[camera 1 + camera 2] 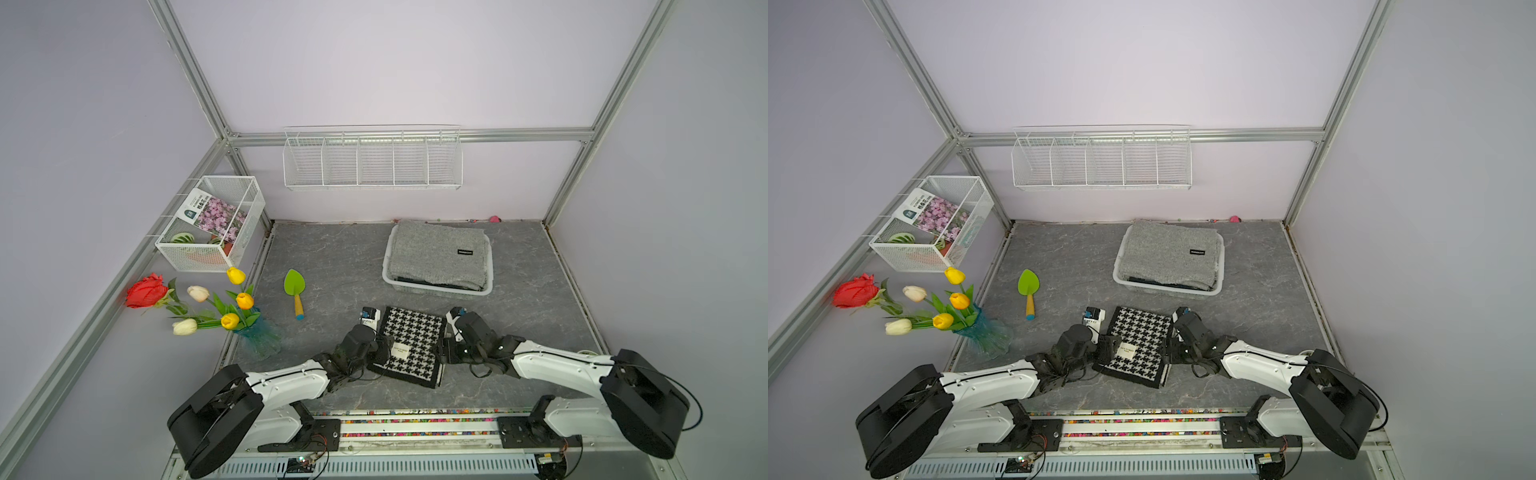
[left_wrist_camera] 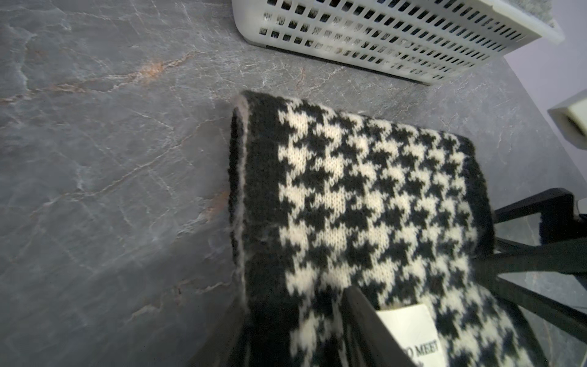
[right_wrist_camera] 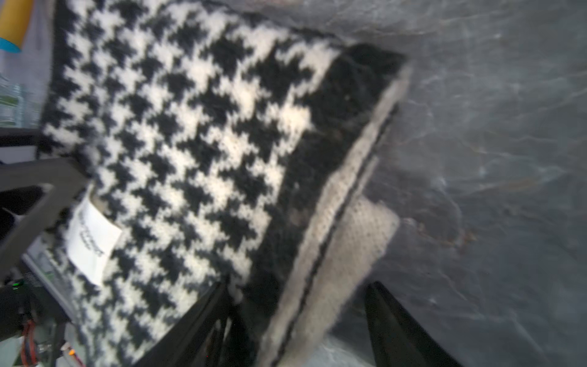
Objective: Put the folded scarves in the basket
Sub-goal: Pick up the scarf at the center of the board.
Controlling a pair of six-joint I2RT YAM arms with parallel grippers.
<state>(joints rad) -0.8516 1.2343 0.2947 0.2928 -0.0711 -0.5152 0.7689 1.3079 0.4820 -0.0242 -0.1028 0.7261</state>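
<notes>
Surface: grey marbled surface point(image 1: 332, 257), with pale lilac walls point(image 1: 374, 62) around it.
Scarf: folded houndstooth scarf point(image 1: 415, 340) lies on the surface at 6 o'clock of the basket point(image 1: 436, 289), apart from it.
Left side: left fingers point(image 2: 362, 321) straddle its 9 o'clock edge, one on top; I cannot tell whether they grip.
Right side: right fingers point(image 3: 394, 330) stand apart around its 3 o'clock edge.
Basket: holds a folded grey cloth point(image 1: 436, 253).

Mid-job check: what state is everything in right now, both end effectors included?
houndstooth scarf: folded, on the table, outside the basket.
basket: upright, holding a folded grey scarf.
left end effector: jaws astride one edge of the houndstooth scarf; grip unclear.
right end effector: open, jaws astride the opposite edge.
trowel: lying flat, untouched.
</notes>
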